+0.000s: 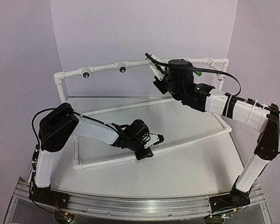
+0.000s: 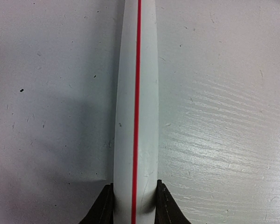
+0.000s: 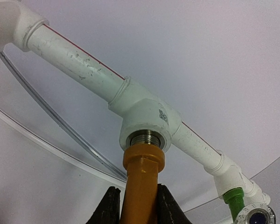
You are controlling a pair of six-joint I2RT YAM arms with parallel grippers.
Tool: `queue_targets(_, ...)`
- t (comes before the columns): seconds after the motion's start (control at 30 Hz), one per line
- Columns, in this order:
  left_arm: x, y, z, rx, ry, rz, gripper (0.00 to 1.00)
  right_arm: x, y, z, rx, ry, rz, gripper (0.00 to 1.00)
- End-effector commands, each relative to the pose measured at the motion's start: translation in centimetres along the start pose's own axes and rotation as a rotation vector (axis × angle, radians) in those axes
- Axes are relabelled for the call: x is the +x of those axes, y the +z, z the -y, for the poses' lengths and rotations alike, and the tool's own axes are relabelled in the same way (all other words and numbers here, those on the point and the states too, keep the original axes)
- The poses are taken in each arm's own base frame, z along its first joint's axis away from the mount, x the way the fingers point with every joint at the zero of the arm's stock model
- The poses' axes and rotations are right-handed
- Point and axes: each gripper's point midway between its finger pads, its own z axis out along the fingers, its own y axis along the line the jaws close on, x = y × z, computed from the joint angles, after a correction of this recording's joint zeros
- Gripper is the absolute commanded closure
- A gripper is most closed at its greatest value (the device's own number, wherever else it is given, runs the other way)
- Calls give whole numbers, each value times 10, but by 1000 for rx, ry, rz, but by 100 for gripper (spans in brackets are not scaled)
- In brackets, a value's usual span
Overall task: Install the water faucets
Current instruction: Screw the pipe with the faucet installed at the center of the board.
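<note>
Pale purple walls [image 1: 130,28] close in behind a white surface [image 1: 177,158], which looks scuffed and speckled in the left wrist view. A white pipe frame [image 1: 102,68] stands on it. Its top rail crosses the upper middle of the overhead view, with two dark open sockets [image 1: 86,73] toward the upper left.

The right hand [image 1: 155,71] is up at that rail, right of centre. In its wrist view the yellow faucet [image 3: 142,182] stands upright at the bottom centre, clenched between the hand's two dark fingers [image 3: 109,207], which press on its sides. The faucet's threaded metal end sits in the mouth of a white tee fitting [image 3: 147,114] on the rail, with a few threads showing below the rim. The green faucet [image 3: 234,196] sits in the next fitting along the rail, at the lower right of that frame, well apart from the hand. A shiny ring with a blue centre shows just beneath it.

The left hand [image 1: 151,144] is low, left of centre in the overhead view. It is grasping a red-striped pipe [image 2: 136,93] that runs low over the surface, with a finger touching each side.
</note>
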Motion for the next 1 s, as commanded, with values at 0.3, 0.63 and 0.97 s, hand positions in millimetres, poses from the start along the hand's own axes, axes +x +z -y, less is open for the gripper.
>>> queue_targets(0.3,63,28,35,92,-17,-190,100,-18,10,-7,-153,313,130,100)
queue_targets(0.63,63,28,38,97,-11,-191,100,-18,12,-3,-197,498,136,100)
queue_targets(0.97,63,30,39,100,-8,-197,100,-46,-3,25,-190,557,192,100)
